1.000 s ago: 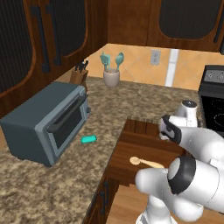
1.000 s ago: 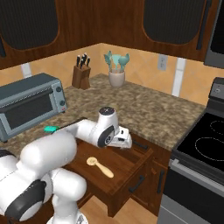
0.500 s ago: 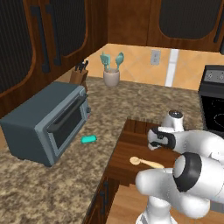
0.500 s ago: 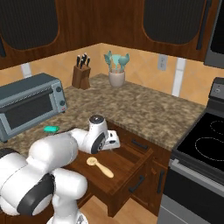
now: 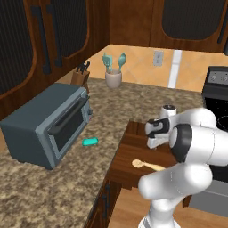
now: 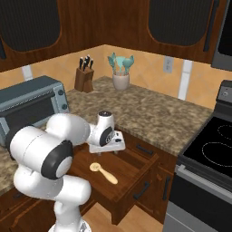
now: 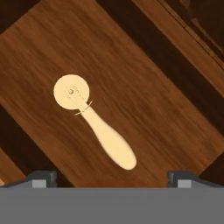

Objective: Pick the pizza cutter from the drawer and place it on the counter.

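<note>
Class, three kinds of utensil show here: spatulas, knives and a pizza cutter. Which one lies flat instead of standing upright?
The pizza cutter: it lies flat on the floor of the open drawer. The teal spatulas stand in a crock and the knives in a block, both on the counter.

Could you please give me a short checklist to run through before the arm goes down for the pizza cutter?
1. Drawer pulled open, floor exposed: ok.
2. Pizza cutter lying flat on the drawer floor, nothing on or against it: ok.
3. Gripper open, holding nothing: ok.
4. Gripper above the cutter: ok in the hand view, though the wheel sits left of centre between the fingertips.
5. Jaws lined up across the handle: not yet, the handle runs diagonally to them.
6. Bare counter beside the drawer for setting it down: ok.
</note>
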Controlling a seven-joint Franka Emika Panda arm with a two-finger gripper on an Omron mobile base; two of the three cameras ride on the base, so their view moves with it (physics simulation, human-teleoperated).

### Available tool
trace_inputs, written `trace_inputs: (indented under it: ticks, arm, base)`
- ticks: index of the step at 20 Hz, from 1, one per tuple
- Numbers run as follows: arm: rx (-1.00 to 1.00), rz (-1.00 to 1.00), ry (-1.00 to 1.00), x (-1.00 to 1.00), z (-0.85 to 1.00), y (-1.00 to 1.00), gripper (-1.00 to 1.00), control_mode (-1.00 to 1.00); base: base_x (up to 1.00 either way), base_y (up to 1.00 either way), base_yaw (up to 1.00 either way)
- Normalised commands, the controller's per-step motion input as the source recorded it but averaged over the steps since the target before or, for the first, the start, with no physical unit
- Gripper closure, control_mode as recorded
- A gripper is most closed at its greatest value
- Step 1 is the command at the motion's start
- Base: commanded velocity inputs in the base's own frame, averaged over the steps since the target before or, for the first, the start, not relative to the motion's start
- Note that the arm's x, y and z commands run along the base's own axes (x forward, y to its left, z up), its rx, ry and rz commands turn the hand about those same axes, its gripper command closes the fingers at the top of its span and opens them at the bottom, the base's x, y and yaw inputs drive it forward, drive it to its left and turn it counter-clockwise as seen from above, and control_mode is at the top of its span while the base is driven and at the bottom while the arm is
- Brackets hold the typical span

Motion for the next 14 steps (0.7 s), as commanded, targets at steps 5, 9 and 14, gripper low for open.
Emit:
trace_inputs:
  ticks: [5, 9, 14]
  arm:
    - [-0.01, 0.05, 0.0, -0.09, -0.73, 0.16, -1.0, -1.0]
    - [-0.02, 0.11, 0.0, 0.1, -0.65, 0.03, -1.0, -1.0]
    - [0.0, 0.12, 0.0, 0.1, -0.46, 0.0, -1.0, -1.0]
  base:
    - [0.0, 0.0, 0.0]
    - [0.0, 0.0, 0.0]
    - [0.0, 0.0, 0.0]
